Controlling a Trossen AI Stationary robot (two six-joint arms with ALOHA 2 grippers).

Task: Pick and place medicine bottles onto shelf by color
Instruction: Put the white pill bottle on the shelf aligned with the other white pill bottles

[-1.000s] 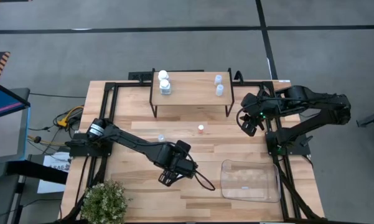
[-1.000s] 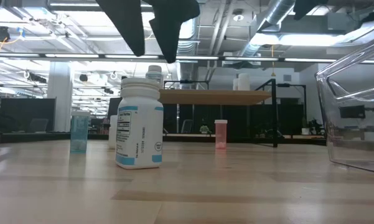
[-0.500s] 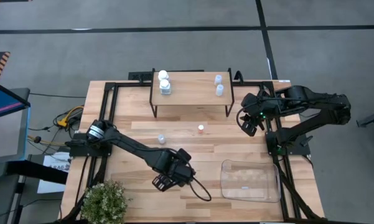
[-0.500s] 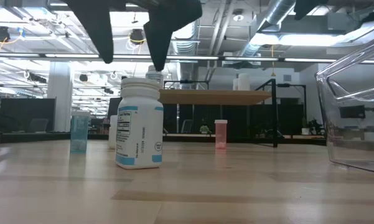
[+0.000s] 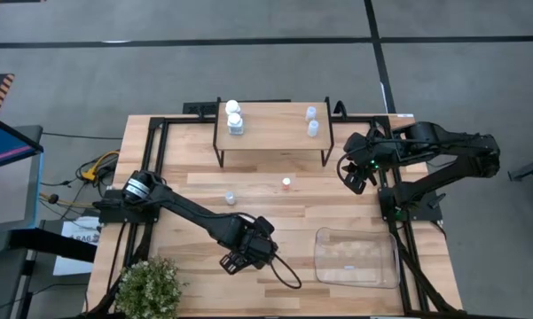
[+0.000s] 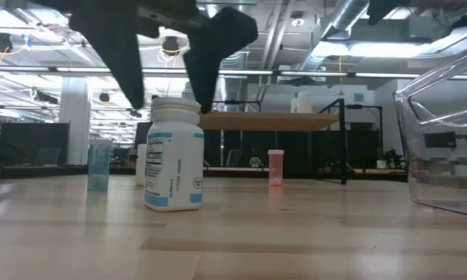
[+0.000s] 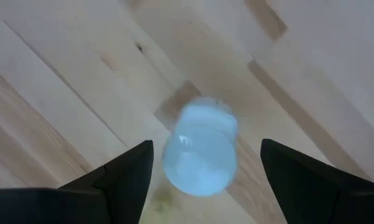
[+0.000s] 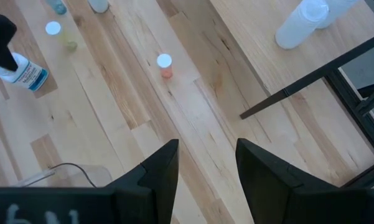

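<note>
From above, a wooden surface (image 5: 195, 199) carries a small shelf (image 5: 270, 124) at its far edge. Two white bottles (image 5: 234, 118) stand on the shelf's left end, and two clear bottles (image 5: 312, 121) stand on its right end. On the surface in front of the shelf sit a tiny white-capped red bottle (image 5: 286, 182) and, to its left, a small pale bottle (image 5: 230, 197). A clear plastic tray (image 5: 356, 258) lies at the near right. The left arm reaches across to the near middle of the surface, where the left claw (image 5: 241, 258) hangs low. The right claw (image 5: 353, 174) waits at the far right edge, beside the shelf's right end.

At surface height, a chunky white bottle with a blue-edged label (image 6: 173, 164) stands upright in the foreground. The left claw's two dark fingers (image 6: 210, 58) are spread to either side of its cap, not closed on it. A small clear-bluish bottle (image 6: 99, 165) stands further left, and the red bottle (image 6: 276, 167) stands in front of the shelf.

The left wrist camera looks straight down on the white bottle's round cap (image 7: 201, 148), which sits between the claw's open fingers (image 7: 124, 177) with bare wood showing on both sides.

The right wrist camera shows its own fingers (image 8: 158, 177) parted and holding nothing, with the white-capped red bottle (image 8: 165, 64) on the surface beyond them.
</note>
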